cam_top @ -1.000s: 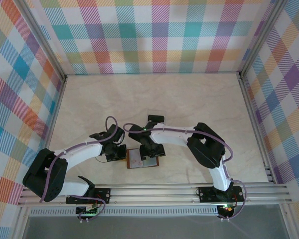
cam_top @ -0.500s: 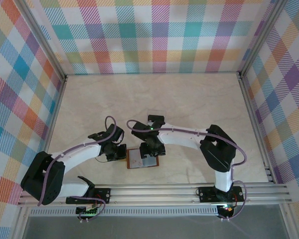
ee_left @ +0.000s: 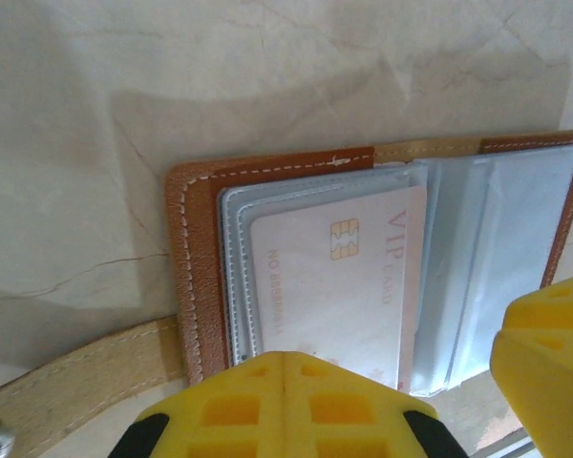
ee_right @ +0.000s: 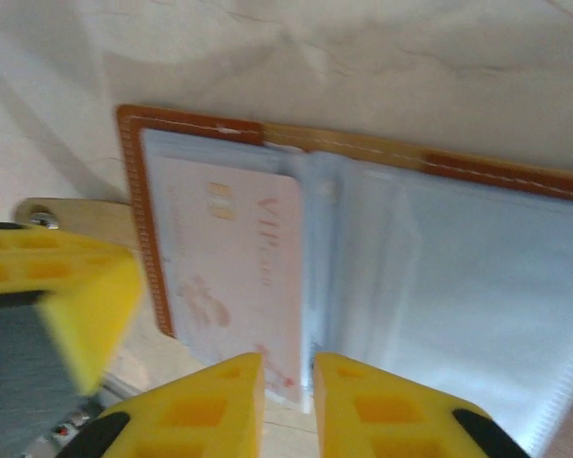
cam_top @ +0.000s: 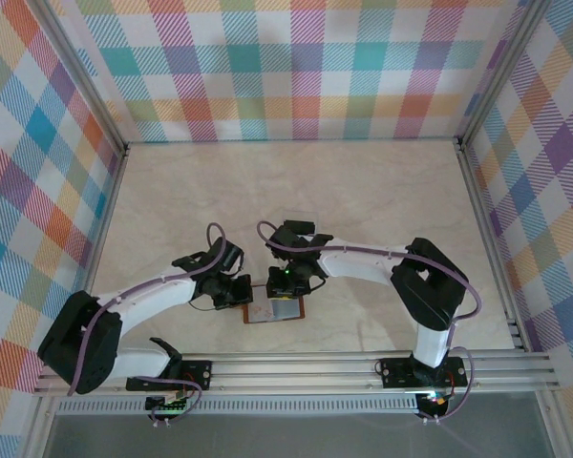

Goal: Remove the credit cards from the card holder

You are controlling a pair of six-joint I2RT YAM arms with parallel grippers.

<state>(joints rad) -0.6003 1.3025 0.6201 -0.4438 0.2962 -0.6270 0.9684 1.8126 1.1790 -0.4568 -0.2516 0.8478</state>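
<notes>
Two grippers meet over the card holder [ee_left: 202,258], which lies opened flat on the pale marbled tabletop [ee_left: 267,67], its clear grey-blue pockets [ee_right: 458,277] facing up inside a brown leather border.

The left gripper [ee_left: 286,367] has its yellow fingers pressed together into one block. It sits over the holder's near edge, with the tan strap [ee_left: 67,382] running off to its left. Directly ahead of it, one credit card [ee_left: 334,286] lies in the left-hand pocket. The card is pale pink-white, with a gold chip and the letters VIP.

The right gripper [ee_right: 286,382] stands just beside the left one, at the fold between the two pocket pages. Its fingers are drawn nearly together, with only a thin slit between them. The card's near corner and the pocket's edge run right into that slit, but I cannot tell whether the fingers actually pinch the card. The empty pockets spread out ahead and to this gripper's right.
</notes>
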